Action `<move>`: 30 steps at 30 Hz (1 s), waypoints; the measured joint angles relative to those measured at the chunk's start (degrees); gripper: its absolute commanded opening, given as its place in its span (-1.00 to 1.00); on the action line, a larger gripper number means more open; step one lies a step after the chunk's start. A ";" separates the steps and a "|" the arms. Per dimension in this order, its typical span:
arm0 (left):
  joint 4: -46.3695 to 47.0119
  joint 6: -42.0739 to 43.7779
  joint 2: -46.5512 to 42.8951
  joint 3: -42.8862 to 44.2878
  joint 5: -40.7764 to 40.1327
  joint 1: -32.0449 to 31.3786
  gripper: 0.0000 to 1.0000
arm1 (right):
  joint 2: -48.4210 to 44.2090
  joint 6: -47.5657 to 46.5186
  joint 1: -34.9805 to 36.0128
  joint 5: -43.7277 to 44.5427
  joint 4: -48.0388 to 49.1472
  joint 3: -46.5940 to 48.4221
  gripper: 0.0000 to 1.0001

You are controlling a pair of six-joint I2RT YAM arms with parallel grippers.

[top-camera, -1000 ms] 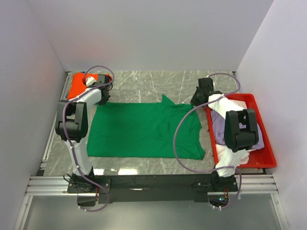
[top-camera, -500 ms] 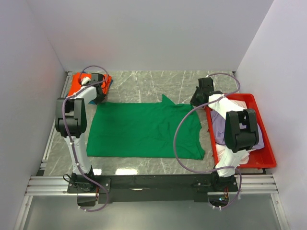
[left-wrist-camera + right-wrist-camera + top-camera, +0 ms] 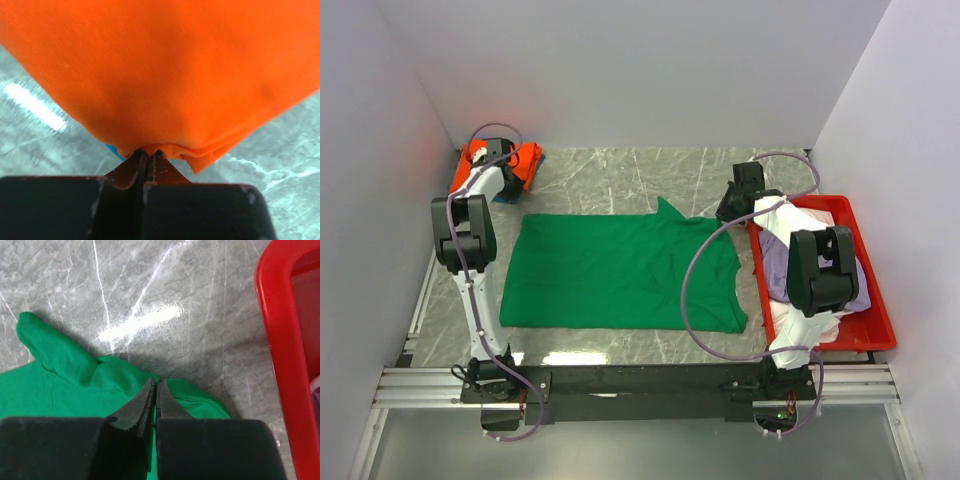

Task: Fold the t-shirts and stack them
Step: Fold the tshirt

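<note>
The green shirt (image 3: 620, 272) lies spread flat in the middle of the table (image 3: 620, 175), reaching from near the left arm almost to the tray (image 3: 875, 310). One point of cloth sticks out toward the far edge. The right claw (image 3: 154, 386) is closed, and its tips sit on the far right edge of this shirt, close to the tray's rim. Whether any cloth is pinched between them cannot be told. The orange shirt (image 3: 525, 158) is folded at the table's far left corner. The left claw (image 3: 150, 153) is closed on the shirt's edge, and the cloth gathers into folds right at the tips. A sliver of a blue shirt (image 3: 114, 150) shows just under the orange one. The tray stands along the table's right edge and holds the lilac shirt (image 3: 775, 265) and the white shirt (image 3: 790, 325), both crumpled, with the right arm reaching over them.
</note>
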 measured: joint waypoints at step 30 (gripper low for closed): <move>-2.03 -2.08 -12.33 -9.27 -8.44 -9.31 -0.34 | 0.09 -0.46 0.00 -2.84 0.00 0.63 -1.00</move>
